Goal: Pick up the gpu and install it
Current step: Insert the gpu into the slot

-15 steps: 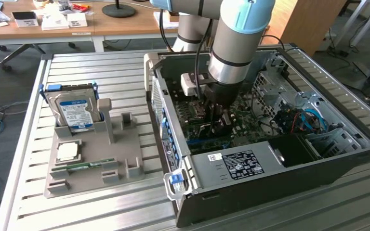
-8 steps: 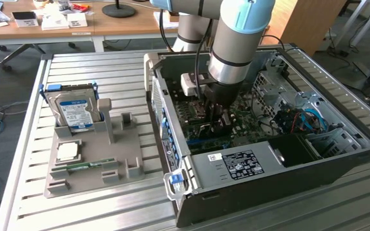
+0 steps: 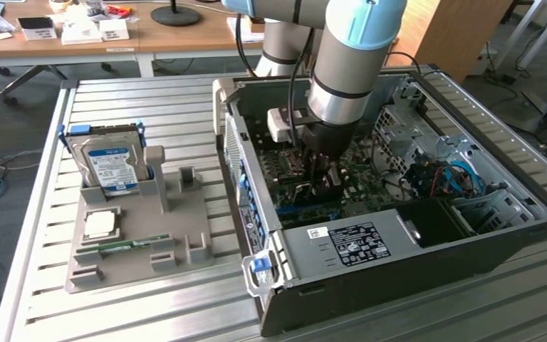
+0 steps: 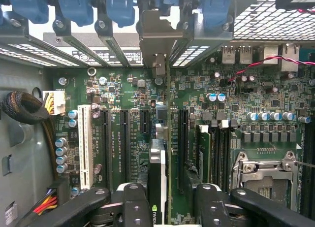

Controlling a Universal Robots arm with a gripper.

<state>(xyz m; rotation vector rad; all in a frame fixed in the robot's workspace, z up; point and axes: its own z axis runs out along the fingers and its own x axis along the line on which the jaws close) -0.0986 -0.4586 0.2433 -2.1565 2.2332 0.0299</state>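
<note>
The gpu [image 4: 158,173] stands edge-on in a motherboard slot [image 4: 170,153] inside the open computer case [image 3: 426,249]. Its silvery end bracket [image 4: 158,45] sits against the rear slot openings. My gripper [image 4: 172,190] straddles the card from above, open. One black finger [image 4: 134,205] lies close beside the card's dark face, and the other finger [image 4: 211,205] stands off with a visible gap. In the exterior view the arm reaches down into the case, with the gripper [image 3: 316,171] low over the green motherboard [image 3: 369,178].
A grey holder tray [image 3: 140,242] on the slatted metal table [image 3: 159,107] carries a hard drive [image 3: 112,164], a processor [image 3: 100,224] and a memory stick [image 3: 126,246]. Blue bracket clips [image 4: 74,8], cables [image 4: 22,109] and the power supply [image 3: 350,246] crowd the case.
</note>
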